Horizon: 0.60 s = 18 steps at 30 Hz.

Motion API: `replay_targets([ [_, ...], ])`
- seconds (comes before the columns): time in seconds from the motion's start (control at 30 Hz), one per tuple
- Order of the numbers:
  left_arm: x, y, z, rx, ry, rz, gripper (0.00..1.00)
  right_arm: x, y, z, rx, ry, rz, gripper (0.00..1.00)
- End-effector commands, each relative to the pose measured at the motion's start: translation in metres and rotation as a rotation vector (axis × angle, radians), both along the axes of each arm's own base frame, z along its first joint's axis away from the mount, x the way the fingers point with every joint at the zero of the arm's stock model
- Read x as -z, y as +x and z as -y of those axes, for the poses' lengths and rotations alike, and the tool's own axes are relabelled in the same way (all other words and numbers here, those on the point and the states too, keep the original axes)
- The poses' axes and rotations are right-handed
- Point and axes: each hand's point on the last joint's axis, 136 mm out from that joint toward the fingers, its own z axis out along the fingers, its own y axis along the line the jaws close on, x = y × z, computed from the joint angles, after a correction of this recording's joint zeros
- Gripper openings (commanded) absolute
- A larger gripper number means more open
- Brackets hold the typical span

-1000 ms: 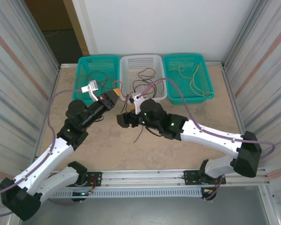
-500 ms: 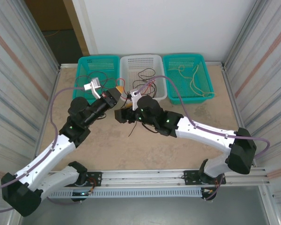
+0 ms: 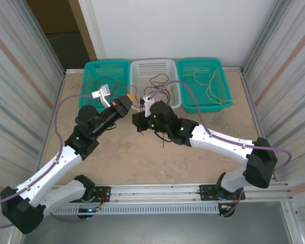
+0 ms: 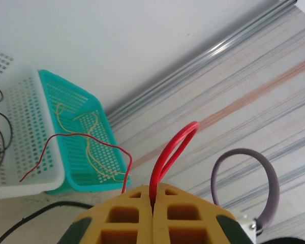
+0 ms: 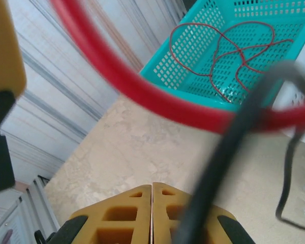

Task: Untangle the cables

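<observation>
Pinching a red cable (image 4: pixel 169 152) loop in the left gripper (image 4: pixel 152 192), jaws pressed tight, up just near of the white basket (image 3: pixel 152 63). Snapped the right gripper (image 5: pixel 152 189) shut since a second ago and nudged it toward the baskets. From its wrist, seeing a black cable (image 5: pixel 234 147) draped across one finger, not clearly caught. Also spotting yellow strands (image 4: pixel 90 140) in the right basket (image 4: pixel 71 90) and thin red ones (image 5: pixel 213 61) in the left basket (image 5: pixel 165 66). Half blocked there by the blurry red loop.

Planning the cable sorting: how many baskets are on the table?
3, in a row at the far edge: left teal basket, white basket in the middle, right teal basket. None seems hidden.
</observation>
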Motion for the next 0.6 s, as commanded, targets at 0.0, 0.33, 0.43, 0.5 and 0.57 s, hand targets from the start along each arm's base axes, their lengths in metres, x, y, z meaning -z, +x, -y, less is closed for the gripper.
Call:
replay_targets([
  [0.0, -0.041, 0.002, -0.022, -0.109, 0.07, 0.093, 0.0, 0.04, -0.009, 0.027, 0.052, -0.101, -0.072, 0.0],
  [0.33, -0.069, 0.026, -0.094, -0.358, 0.18, 0.075, 0.0, 0.139, -0.026, 0.137, 0.272, -0.185, -0.33, 0.0],
  [0.43, -0.074, 0.029, -0.116, -0.414, 0.178, 0.083, 0.0, 0.135, -0.029, 0.158, 0.312, -0.181, -0.322, 0.0],
  [0.5, -0.077, 0.033, -0.128, -0.439, 0.161, 0.085, 0.0, 0.129, -0.03, 0.167, 0.321, -0.189, -0.309, 0.0],
  [0.57, -0.081, 0.038, -0.137, -0.456, 0.148, 0.092, 0.0, 0.121, -0.031, 0.171, 0.318, -0.19, -0.293, 0.0],
])
